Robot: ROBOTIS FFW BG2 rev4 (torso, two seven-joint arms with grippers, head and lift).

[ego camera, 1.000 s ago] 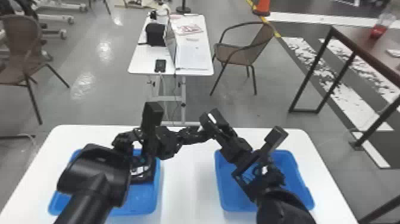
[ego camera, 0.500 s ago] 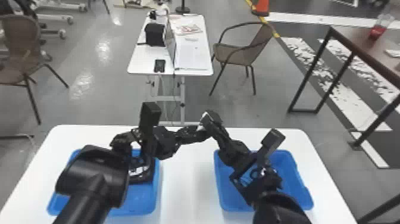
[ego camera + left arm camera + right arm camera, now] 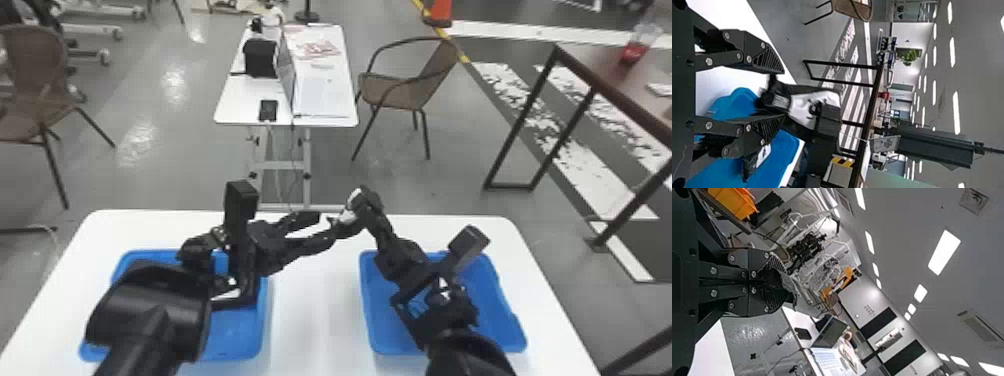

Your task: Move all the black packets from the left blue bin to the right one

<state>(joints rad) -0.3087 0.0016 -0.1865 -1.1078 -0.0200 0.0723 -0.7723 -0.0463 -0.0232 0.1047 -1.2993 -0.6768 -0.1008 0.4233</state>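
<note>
In the head view, reaches with both arms over the white bench [image 3: 315, 320], with the left gripper [image 3: 326, 227] and the right gripper [image 3: 369, 202] brought very near to each other. Holds the black packet [image 3: 347, 214], black with a white part, in the right gripper [image 3: 775, 282], with its fingers [image 3: 756, 262] narrow around the dark, wrinkled material at their tips. In the left wrist view, has the left gripper [image 3: 784, 94] wide, with its two fingers [image 3: 760, 51] well apart and one end of the packet in the opening between them; cannot tell about any touch there. Has the left blue bin [image 3: 225, 340] on the bench, lower than the left gripper and nearer to the robot, partly hidden under the left arm. Has also the right blue bin [image 3: 495, 310] on the bench, lower than the right gripper and nearer to the robot, partly covered by the right arm. Cannot tell surely the content of either bin. Beyond both grippers, in the room, shows a small white table [image 3: 235, 95] with a laptop [image 3: 286, 70] and a phone [image 3: 268, 110], and just beside it a brown chair [image 3: 400, 92].
</note>
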